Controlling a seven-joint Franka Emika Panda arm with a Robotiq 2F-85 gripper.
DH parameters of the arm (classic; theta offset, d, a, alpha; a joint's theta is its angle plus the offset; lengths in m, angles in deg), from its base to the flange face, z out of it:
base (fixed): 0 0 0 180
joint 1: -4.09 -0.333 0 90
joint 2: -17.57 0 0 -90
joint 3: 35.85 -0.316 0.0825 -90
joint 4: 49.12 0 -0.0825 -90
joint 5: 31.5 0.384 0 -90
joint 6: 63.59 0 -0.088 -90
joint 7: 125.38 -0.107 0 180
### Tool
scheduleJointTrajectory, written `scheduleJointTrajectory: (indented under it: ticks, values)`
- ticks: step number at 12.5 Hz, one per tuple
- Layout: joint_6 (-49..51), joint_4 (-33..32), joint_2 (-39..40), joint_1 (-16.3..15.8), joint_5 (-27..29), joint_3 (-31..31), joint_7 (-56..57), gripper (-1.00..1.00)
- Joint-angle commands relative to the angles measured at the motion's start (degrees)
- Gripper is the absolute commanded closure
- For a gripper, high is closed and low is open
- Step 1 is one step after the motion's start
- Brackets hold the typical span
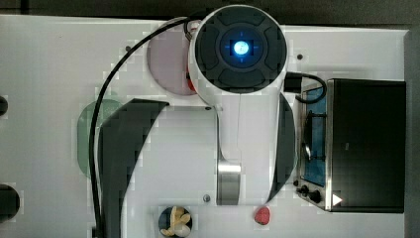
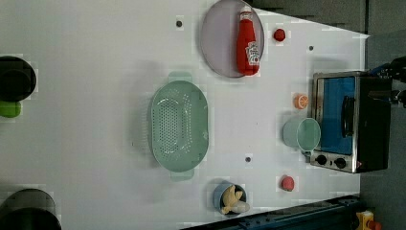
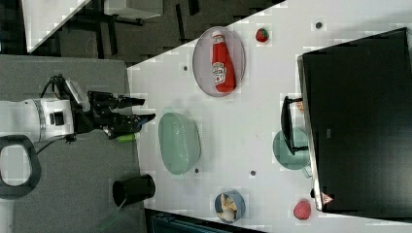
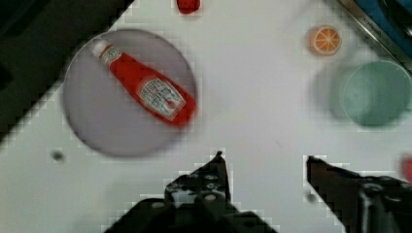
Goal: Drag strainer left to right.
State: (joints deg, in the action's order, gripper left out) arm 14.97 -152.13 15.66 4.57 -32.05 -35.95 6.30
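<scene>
Starting with the broad white table [image 2: 95,96]: the large pale mint-green oval plastic strainer [image 2: 179,125] sits near its middle in the left view, basin up, floor dotted with small holes, a flat tab handle at each end. Nothing touches it; bare table lies all round it.

How will it handle? By the look of it, light, thin-walled plastic, stiff enough to keep its shape but free to skate on this smooth top. It is a drag and not a lift, so I'd say the rim or one of the end tabs is the place to hook or pinch; the wide basin itself looks too broad to span. Push too high on the wall and it could tip or spin rather than slide.

Now the arm. In the right view the black claw [image 3: 141,110] hangs at the right view's left, well above the middle of the table, and the strainer [image 3: 179,142] appears just beyond the fingertips, toward the right view's right and a little lower in that picture. Apart, no contact.

In the wrist view, the claw [image 4: 265,162] stands moderately wide with only white table between the two dark fingers [image 4: 214,177]: it holds nothing.
</scene>
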Motion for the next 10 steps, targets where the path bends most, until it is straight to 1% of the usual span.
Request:
scheduleJointTrajectory:
  ticks: [1, 3, 6, 8, 10]
  values:
    - [16.78, -13.83, -30.45, 0.86, -0.37, 2.86, 0.82, -0.6]
    - [16.77, -13.85, -30.34, 0.82, -0.33, 2.67, 0.82, -1.0]
    - [15.46, -14.26, -29.18, -0.11, 0.98, -0.38, 0.67, -1.0]
    - [12.59, -15.25, -27.28, -1.0, 1.47, -4.83, 0.2, -1.0]
    - [7.79, -16.84, -24.45, -1.54, 1.48, -10.47, -3.43, -1.0]
